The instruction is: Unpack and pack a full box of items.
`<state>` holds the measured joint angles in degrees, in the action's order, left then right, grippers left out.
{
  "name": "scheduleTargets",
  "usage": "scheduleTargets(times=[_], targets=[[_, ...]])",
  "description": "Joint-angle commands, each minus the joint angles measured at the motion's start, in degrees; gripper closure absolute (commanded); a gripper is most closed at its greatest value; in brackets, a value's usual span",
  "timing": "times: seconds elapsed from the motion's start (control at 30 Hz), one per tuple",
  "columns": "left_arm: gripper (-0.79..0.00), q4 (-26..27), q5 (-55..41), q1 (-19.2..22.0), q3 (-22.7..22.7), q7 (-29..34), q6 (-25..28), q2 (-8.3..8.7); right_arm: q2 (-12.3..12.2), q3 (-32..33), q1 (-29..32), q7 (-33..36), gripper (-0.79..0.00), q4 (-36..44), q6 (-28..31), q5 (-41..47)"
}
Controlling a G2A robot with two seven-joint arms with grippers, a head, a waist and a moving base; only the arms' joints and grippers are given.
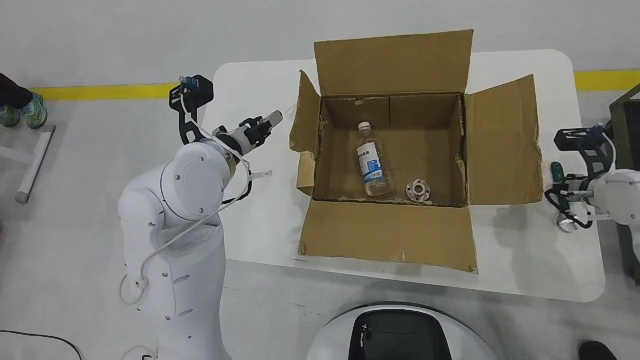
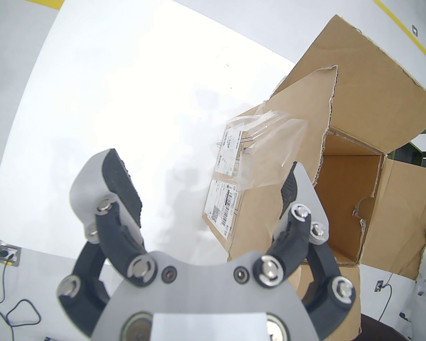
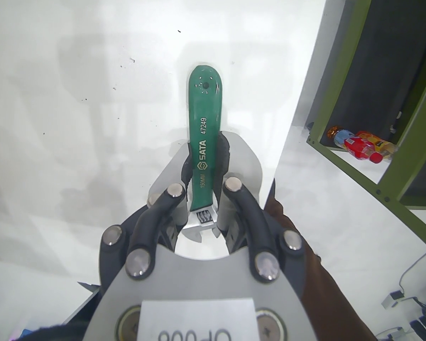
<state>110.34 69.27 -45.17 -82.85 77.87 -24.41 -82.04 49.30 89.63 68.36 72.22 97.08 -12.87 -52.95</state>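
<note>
Green-handled steel wrench point(image 3: 203, 125) pinched in my right tool point(image 3: 205, 156); left tool point(image 2: 204, 175) spread beside the brown cardboard box point(image 1: 392, 232).

Bright, even light glares off the white table point(image 2: 135, 101), shadows faint and soft; wrist views bow at the edges.

My left end effector point(image 2: 204, 169) was brushed metal with rough black pads point(image 2: 122, 184), the box point(image 2: 358, 83) matt brown cardboard with crinkled clear film point(image 2: 269, 150), the table point(image 2: 127, 90) smooth glossy white, and the wrench point(image 3: 203, 115) glossy green at the handle, bare metal at the head.
</note>
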Motion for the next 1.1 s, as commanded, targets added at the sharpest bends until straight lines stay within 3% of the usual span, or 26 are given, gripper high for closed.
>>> scheduleTargets(times=[0.0, 0.2, 0.4, 0.57, 0.7, 0.9, 1.07], targets=[[-0.785, 0.00, 0.00, 0.00, 0.00, 0.00, 0.00, 0.00, 0.01, 0.83, -0.39, -0.07, 0.000, 0.75, -0.26, 1.14], [-0.785, 0.00, 0.00, 0.00, 0.00, 0.00, 0.00, 0.00, -0.27, 7.53, -2.82, 0.19, 0.000, 6.04, -1.27, 6.94], [-0.785, 0.00, 0.00, 0.00, 0.00, 0.00, 0.00, 0.00, -0.61, 17.61, -9.26, 0.85, 0.000, 13.43, -1.59, 22.00], [-0.785, 0.00, 0.00, 0.00, 0.00, 0.00, 0.00, 0.00, -0.84, 18.20, -15.35, 0.91, 0.000, 17.23, -0.98, 33.53], [-0.785, 0.00, 0.00, 0.00, 0.00, 0.00, 0.00, 0.00, -0.85, 12.44, -19.17, 0.32, 0.000, 17.81, -0.18, 39.22], [-0.785, 0.00, 0.00, 0.00, 0.00, 0.00, 0.00, 0.00, 0.00, -3.30, -23.91, -3.90, 0.000, 15.74, -2.28, 40.39], [-0.785, 0.00, 0.00, 0.00, 0.00, 0.00, 0.00, 0.00, 1.55, -17.96, -27.99, -7.44, 0.000, 9.30, -6.28, 35.40]])
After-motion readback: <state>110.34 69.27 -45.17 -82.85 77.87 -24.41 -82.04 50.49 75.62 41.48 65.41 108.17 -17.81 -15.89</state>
